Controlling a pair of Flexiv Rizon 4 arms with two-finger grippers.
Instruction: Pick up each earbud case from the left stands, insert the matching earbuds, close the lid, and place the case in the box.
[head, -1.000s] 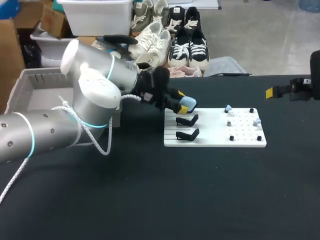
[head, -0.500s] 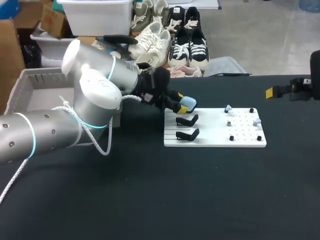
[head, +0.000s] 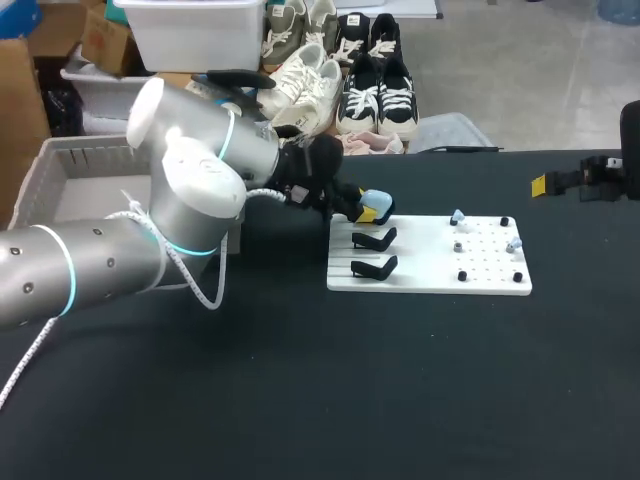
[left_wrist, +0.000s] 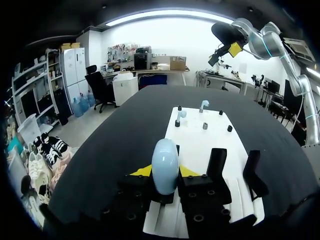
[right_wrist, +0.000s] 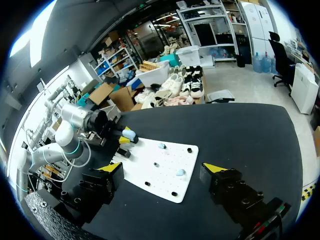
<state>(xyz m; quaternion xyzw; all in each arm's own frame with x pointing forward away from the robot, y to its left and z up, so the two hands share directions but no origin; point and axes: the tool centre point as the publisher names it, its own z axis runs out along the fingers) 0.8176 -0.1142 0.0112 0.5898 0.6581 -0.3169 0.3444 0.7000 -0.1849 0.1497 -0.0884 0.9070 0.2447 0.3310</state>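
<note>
Item: black surface (head: 300, 400), carrying a flat white board (head: 430, 275) to the right of its middle. On the board's left part, three black stands (head: 375, 267), one behind the other and close together. On its right part, a grid of small holes with short black pegs (head: 462, 276) at the corners, and two pale blue earbuds (head: 456, 215) standing well apart from each other, one at the far edge, one nearer the right edge. Left gripper (left_wrist: 165, 172): at the board's far left corner, at the rear stand, clamped on a light blue earbud case (left_wrist: 165, 165). The case stands upright between the two yellow-tipped fingers, gripped on both sides, its rounded top rising above them. In the left wrist view the other two stands lie just beside the gripper, and the earbuds lie ahead of it, farther along the board. Whether the case touches the board cannot be told. Left arm: comes in from the left, passing over a grey box (head: 90, 145) at the surface's far left. Right gripper (right_wrist: 163, 168): fingers spread wide, held at the far right of the surface, well apart from the board.
</note>
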